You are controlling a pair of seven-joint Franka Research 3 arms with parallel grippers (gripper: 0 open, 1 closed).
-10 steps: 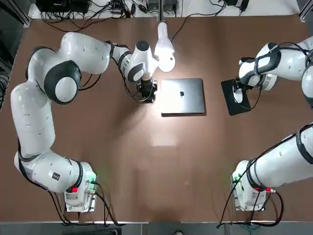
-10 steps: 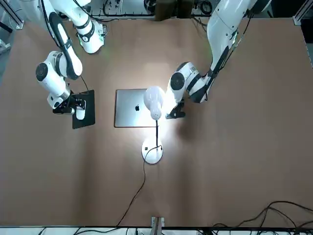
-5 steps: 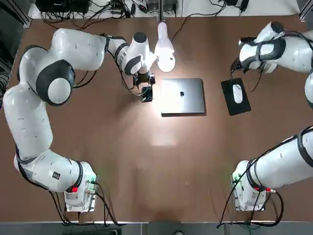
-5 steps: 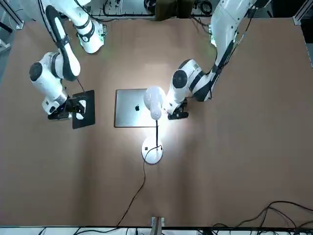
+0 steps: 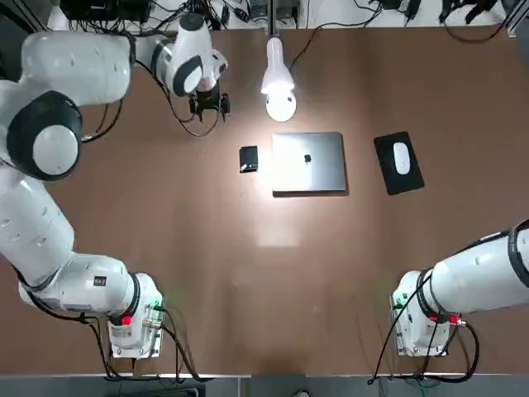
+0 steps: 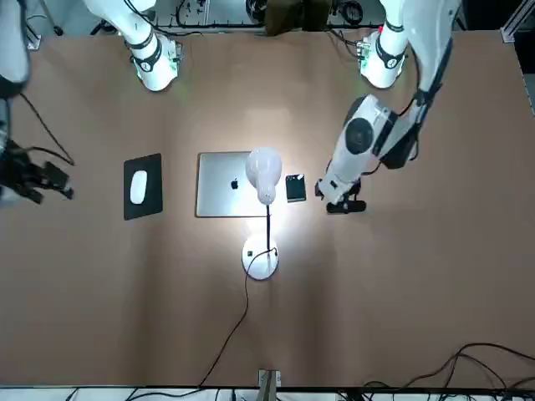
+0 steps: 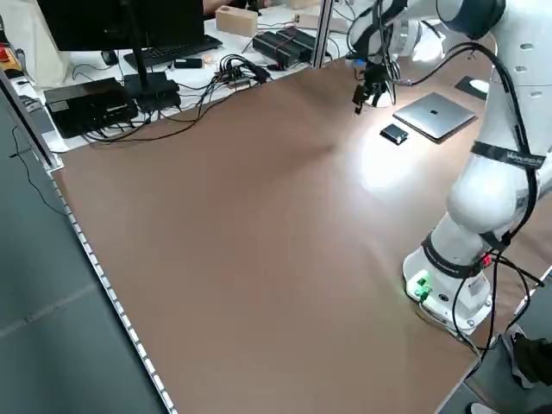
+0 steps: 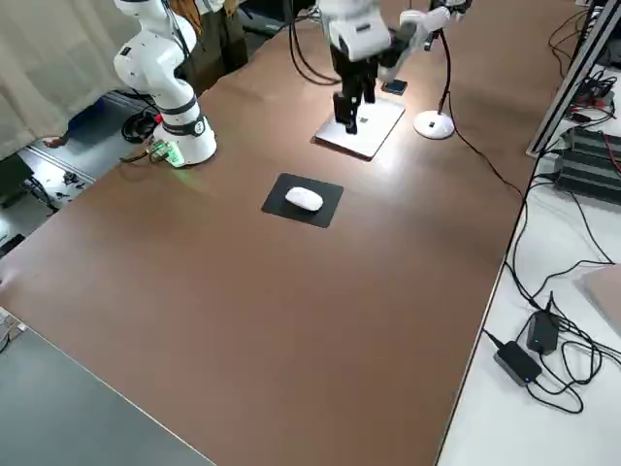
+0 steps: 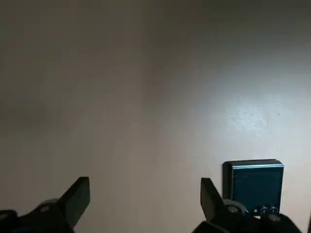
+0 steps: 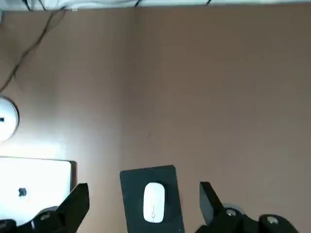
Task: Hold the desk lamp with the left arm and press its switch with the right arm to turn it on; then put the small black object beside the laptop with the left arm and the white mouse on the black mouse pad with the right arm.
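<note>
The desk lamp (image 5: pixel 279 86) is lit, its head over the table just beyond the laptop (image 5: pixel 308 162). The small black object (image 5: pixel 249 159) lies flat just off the laptop's left edge. The white mouse (image 5: pixel 401 157) rests on the black mouse pad (image 5: pixel 409 178), right of the laptop. My left gripper (image 5: pixel 208 106) hangs open and empty, left of the lamp head and farther back than the black object (image 9: pixel 256 187). My right gripper (image 6: pixel 40 180) is open and empty, raised beyond the pad's outer side; its wrist view looks down on the mouse (image 10: pixel 154 201).
The lamp's black cord (image 6: pixel 238 317) runs across the far half of the table to its edge. Cables and power gear (image 5: pixel 149 12) lie behind that edge. Both arm bases (image 5: pixel 132 318) stand at the near edge.
Both grippers opened and drew back. The left one left the black object beside the laptop and moved back and left. The right one left the mouse on the pad and rose outward.
</note>
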